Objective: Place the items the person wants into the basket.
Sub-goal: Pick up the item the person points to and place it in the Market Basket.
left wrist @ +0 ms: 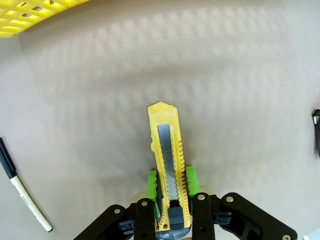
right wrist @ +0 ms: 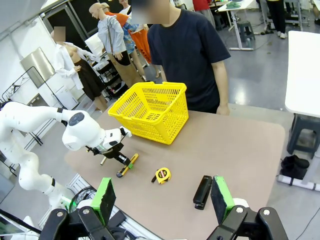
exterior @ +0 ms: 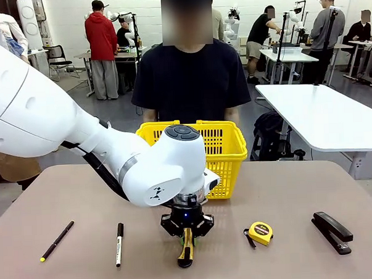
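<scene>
**A:** So, from the front, where is the knife [exterior: 186, 251]?

**B:** It lies flat on the table [exterior: 287, 190], straight below the left gripper [exterior: 186, 233]. The basket [exterior: 226, 151] is at about one o'clock from it, with the person [exterior: 192, 77] behind that. The pen [exterior: 56, 241] lies far out at nine o'clock and the stapler [exterior: 332, 231] far out at three.

**A:** Any worry there?

**B:** The marker [exterior: 119, 244] and the tape measure [exterior: 261, 232] flank the knife at nine and three, apart from the jaws. I judge a low, careless swing could knock either one.

**A:** And the left wrist view?

**B:** The green pads [left wrist: 152, 192] sit narrow against both sides of the knife [left wrist: 167, 145], near its six o'clock end. Most of its length pokes out toward twelve. Held that far back, it could droop or twist on the lift. The ridged plastic could also slip free short of the basket [left wrist: 30, 17], up at eleven o'clock.

**A:** And the right wrist view?

**B:** The right gripper [right wrist: 162, 200] hangs well back, its fingers spread wide with nothing between them. The stapler [right wrist: 202, 191] lies near, at about one o'clock from it. If it goes for the stapler while the left arm carries the knife, both would head for one basket and could cross.
</scene>
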Motion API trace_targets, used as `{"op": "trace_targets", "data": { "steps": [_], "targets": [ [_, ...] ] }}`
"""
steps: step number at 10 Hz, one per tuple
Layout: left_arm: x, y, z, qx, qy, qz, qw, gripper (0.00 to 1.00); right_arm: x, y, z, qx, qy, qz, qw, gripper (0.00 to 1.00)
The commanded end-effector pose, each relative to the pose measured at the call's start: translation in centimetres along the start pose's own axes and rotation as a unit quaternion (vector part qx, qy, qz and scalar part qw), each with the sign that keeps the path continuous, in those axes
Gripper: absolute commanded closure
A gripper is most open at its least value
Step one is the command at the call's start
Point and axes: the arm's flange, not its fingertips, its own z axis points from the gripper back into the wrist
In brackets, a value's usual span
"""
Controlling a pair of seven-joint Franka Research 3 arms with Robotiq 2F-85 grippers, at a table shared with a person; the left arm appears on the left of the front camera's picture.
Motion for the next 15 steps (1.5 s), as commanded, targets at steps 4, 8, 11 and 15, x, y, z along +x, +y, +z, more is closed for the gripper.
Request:
{"op": "trace_targets", "data": {
  "steps": [4,8,11,15],
  "targets": [
    [-0.2,4.1,9.8,-0.022,0.033,-0.116,0.992,1.00,-0.2,0.0,-0.2,0.012,-0.005,0.004,1.000,0.00],
    [-3.2,9.3,26.7,-0.034,-0.007,-0.183,0.983,1.00,-0.2,0.0,-0.2,0.012,-0.005,0.004,1.000,0.00],
    [-4.4,10.6,32.0,-0.053,-0.027,-0.197,0.979,1.00,-0.2,0.0,-0.2,0.012,-0.005,0.004,1.000,0.00],
    [-4.8,10.7,32.8,-0.033,-0.036,-0.188,0.981,1.00,-0.2,0.0,-0.2,0.012,-0.005,0.004,1.000,0.00]
  ]
}}
